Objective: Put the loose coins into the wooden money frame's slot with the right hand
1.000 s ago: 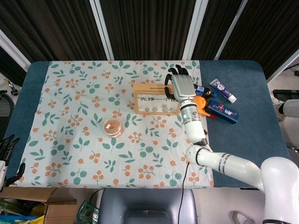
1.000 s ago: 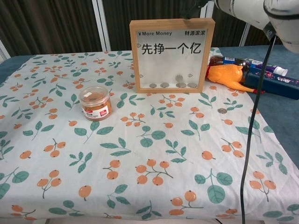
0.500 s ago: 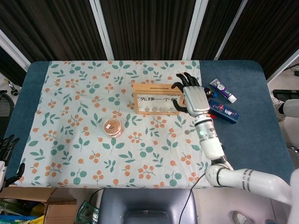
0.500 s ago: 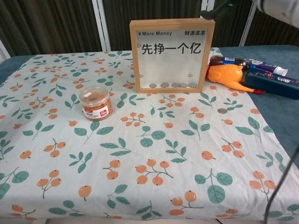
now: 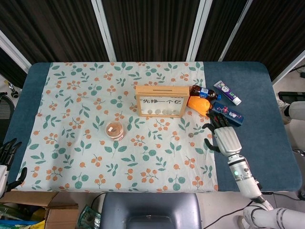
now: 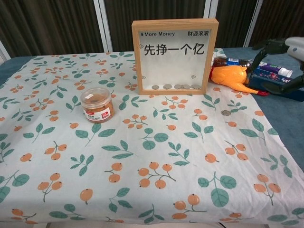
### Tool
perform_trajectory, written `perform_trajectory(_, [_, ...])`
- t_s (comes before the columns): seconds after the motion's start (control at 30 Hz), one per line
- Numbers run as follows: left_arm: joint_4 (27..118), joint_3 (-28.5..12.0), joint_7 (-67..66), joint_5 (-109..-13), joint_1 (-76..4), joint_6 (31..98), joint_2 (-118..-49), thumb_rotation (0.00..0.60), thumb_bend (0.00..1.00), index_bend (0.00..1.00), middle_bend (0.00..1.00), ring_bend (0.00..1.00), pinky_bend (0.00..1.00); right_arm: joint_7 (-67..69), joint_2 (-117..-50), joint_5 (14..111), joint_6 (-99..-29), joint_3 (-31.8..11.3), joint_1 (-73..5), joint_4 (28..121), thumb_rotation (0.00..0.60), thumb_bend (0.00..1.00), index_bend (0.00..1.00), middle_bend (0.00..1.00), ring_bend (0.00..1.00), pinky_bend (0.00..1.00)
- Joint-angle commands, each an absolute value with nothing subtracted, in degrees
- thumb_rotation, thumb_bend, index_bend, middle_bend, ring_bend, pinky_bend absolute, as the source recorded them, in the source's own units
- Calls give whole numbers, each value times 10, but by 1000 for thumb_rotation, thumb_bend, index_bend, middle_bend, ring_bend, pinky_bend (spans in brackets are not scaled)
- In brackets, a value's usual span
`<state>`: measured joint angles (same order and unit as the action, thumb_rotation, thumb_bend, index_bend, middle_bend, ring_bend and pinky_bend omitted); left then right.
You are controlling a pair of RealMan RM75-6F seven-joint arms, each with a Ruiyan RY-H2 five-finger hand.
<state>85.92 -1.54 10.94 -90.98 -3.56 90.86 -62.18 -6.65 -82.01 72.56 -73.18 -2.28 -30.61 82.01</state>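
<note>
The wooden money frame point(image 5: 159, 100) stands upright at the cloth's middle back, with several coins lying along the bottom behind its glass point(image 6: 175, 87). One loose coin point(image 5: 191, 135) point(image 6: 226, 113) lies on the floral cloth, in front of the frame's right corner. My right hand point(image 5: 223, 137) hovers empty to the right of that coin, over the cloth's right edge, with its fingers spread. In the chest view its dark fingers point(image 6: 269, 47) show at the right edge. My left hand point(image 5: 8, 155) hangs off the table's left side, holding nothing.
A small jar with a clear lid point(image 5: 114, 130) point(image 6: 97, 104) stands left of the frame. An orange toy chicken point(image 5: 198, 104) point(image 6: 231, 76), a bottle point(image 5: 203, 90), a toothpaste tube point(image 5: 227, 92) and a blue box point(image 5: 228, 114) crowd the back right, just beyond my right hand.
My right hand has drawn back from above the frame's top to the right and toward the table's near side. A coin that was falling inside the frame now lies at its bottom.
</note>
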Motion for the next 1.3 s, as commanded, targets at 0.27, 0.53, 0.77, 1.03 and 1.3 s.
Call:
perform_trajectory(0.27, [858,-16,111,-906,-35,908,-621,600,451,0,0,0,0,-85,-940,708,-624,-45,-339,630,600,525,505,195,0,91])
perform_trajectory(0.53, [856,-17,117,-907,-35,908,-621,600,450,0,0,0,0,-78,-973,710,-575,-54,-353,569,600,526,507,196,0,84])
perform_trajectory(0.77, [856,-16,117,-908,-35,908,-621,600,450,0,0,0,0,-80,-989,713,-557,-61,-359,553,600,526,511,196,0,84])
perform_trajectory(1.03, [856,-16,120,-910,-33,912,-619,600,451,0,0,0,0,-87,-997,712,-544,-68,-360,544,600,526,519,196,0,84])
perform_trajectory(1.3, [855,-16,121,-910,-33,912,-619,600,451,0,0,0,0,-91,-1004,715,-538,-76,-365,540,600,526,520,196,0,84])
